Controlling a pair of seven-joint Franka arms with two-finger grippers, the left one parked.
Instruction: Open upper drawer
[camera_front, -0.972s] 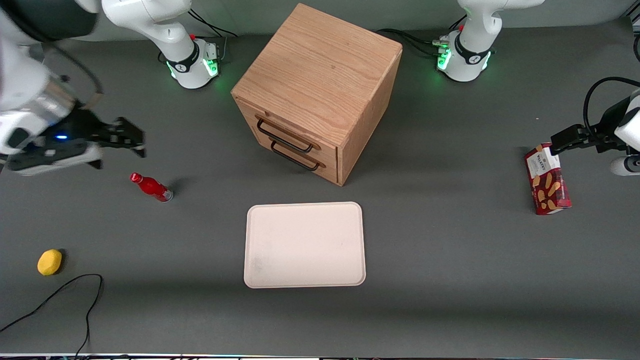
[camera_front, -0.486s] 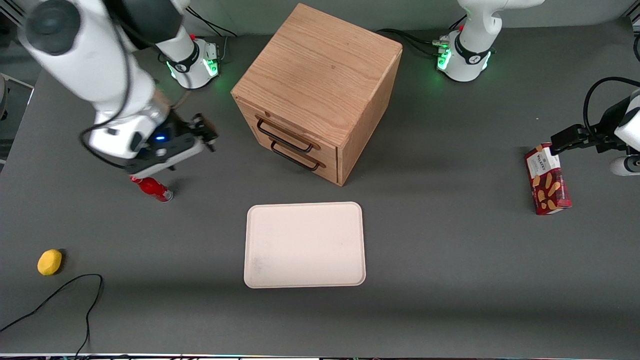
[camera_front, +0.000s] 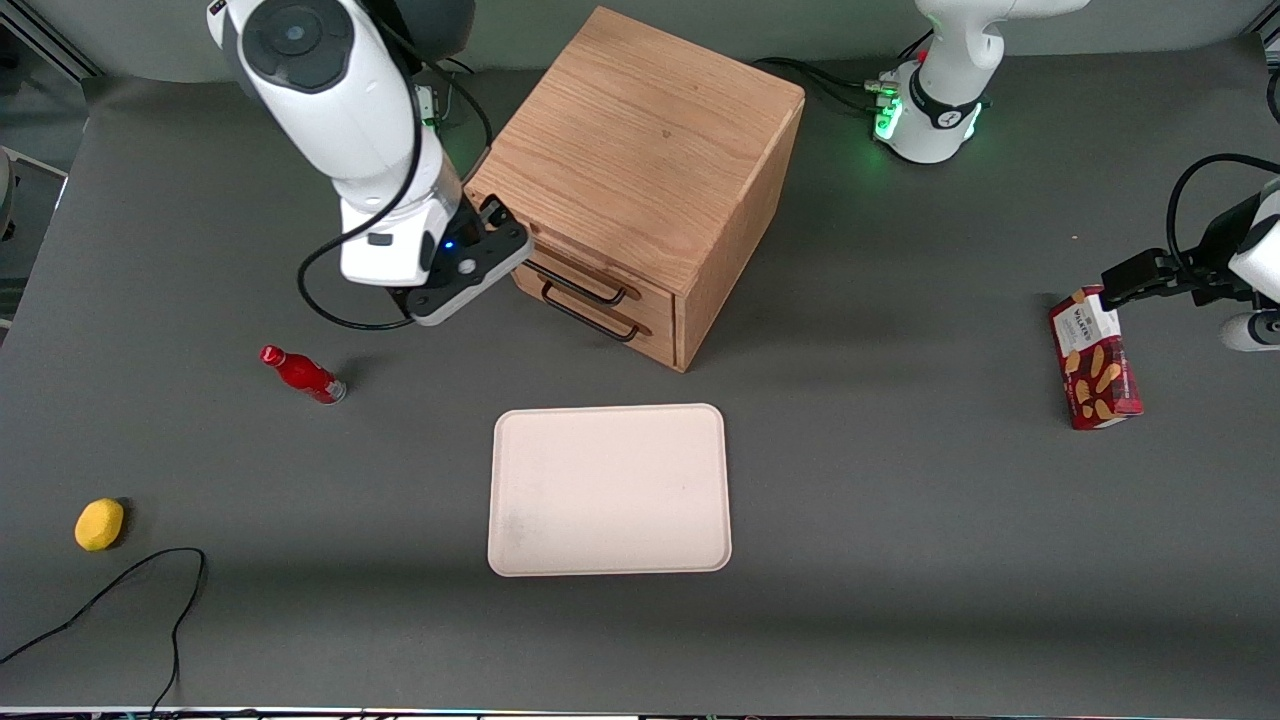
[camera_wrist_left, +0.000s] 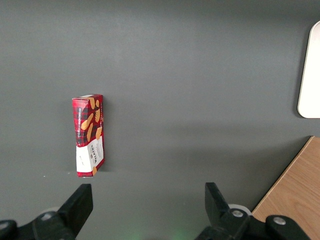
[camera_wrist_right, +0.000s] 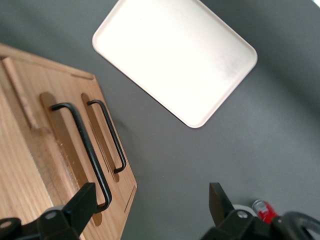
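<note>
The wooden cabinet stands mid-table with both drawers shut. The upper drawer has a long black wire handle; the lower drawer's handle sits just under it. My right gripper is open and empty, well above the cabinet's front edge, over the end of the upper handle that lies toward the working arm's end of the table. In the right wrist view the gripper has its jaws wide apart. One finger is well above the end of the upper handle. The lower handle lies beside it.
A cream tray lies nearer the front camera than the cabinet; it shows in the right wrist view. A red bottle, a yellow lemon and a black cable lie toward the working arm's end. A red biscuit box lies toward the parked arm's end.
My right arm has swept in from the working arm's end of the table, past the red bottle, to well above the cabinet's front edge. The drawers have not moved.
</note>
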